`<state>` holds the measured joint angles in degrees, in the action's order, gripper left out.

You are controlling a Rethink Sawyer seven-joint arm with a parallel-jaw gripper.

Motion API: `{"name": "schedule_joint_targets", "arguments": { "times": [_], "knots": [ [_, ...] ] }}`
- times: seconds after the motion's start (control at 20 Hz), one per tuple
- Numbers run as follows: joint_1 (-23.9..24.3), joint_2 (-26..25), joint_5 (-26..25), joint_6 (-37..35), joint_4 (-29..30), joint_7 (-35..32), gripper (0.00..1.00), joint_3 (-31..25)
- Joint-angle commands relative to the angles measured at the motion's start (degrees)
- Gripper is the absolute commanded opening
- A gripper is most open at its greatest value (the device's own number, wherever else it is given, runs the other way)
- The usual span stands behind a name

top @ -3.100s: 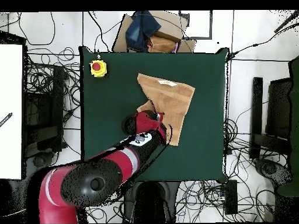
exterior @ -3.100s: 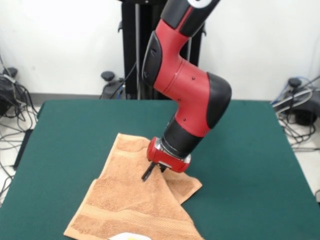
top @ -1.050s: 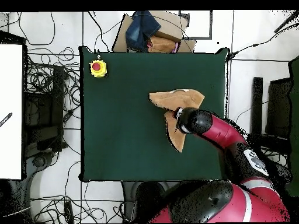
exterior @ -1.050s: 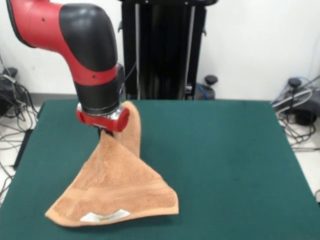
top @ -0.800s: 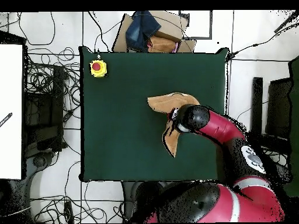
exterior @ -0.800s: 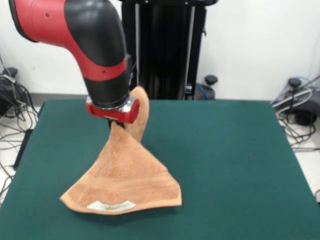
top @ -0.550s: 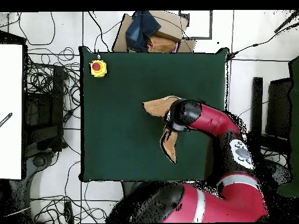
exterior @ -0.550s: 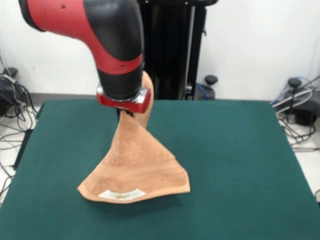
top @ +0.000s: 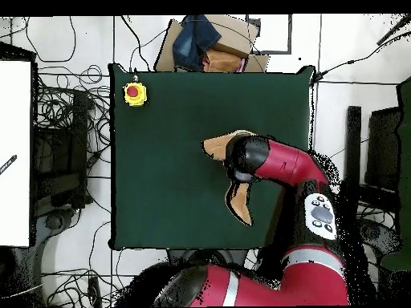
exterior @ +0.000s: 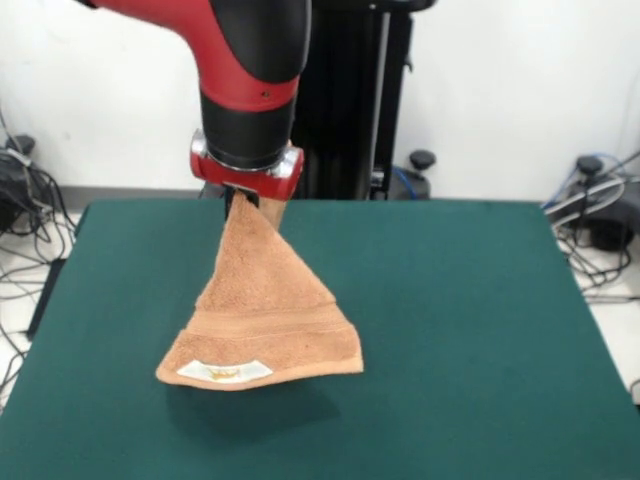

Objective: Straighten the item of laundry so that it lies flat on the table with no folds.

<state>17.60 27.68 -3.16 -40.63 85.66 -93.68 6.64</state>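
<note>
claw: the gripper [exterior: 240,205] is pinched on the top of the towel [exterior: 262,310]; only a dark stub shows under the red wrist ring, with the cloth running straight up into it, so the hold reads as a clamp on one corner or edge fold.
towel: it hangs from that single point in a cone, narrow at the top and flared at the bottom, with the woven border band and the white label [exterior: 222,372] low on the side facing the front camera.
clearance: the lower hem seems to float just above the table [exterior: 470,330], judging by the shadow beneath it; whether any part touches i cannot tell.
why lifted: my guess is that holding it by one point lets its weight pull the folds out before it is laid down.
place: in the overhead view the towel [top: 217,147] peeks out beside the arm [top: 281,164], over the middle of the green top and well apart from the yellow button box [top: 134,93] at a corner.
progress: not flat yet; it is bunched and draped.
risk: lowering straight down would probably crumple it; a dragging lay-down looks safer.
</note>
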Motion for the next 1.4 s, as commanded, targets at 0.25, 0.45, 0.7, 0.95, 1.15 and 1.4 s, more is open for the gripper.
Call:
{"name": "schedule_joint_targets", "arguments": {
  "times": [0.25,0.45,0.7,0.95,1.15,1.4],
  "knots": [
    [-2.84,1.76,0.99,-1.75,1.68,-13.60,0.00,3.69],
    [-1.26,-0.82,-2.46,5.23,0.65,-9.53,0.00,3.91],
    [0.17,-5.80,-4.90,3.55,-6.68,-3.77,0.00,3.06],
    [1.51,-9.36,-7.52,1.37,-13.03,0.18,0.00,1.57],
    [2.88,-10.41,-7.93,1.76,-14.25,0.72,0.00,-0.13],
    [0.81,-7.87,-7.52,10.62,-4.80,-8.21,0.00,1.45]
  ]
}}
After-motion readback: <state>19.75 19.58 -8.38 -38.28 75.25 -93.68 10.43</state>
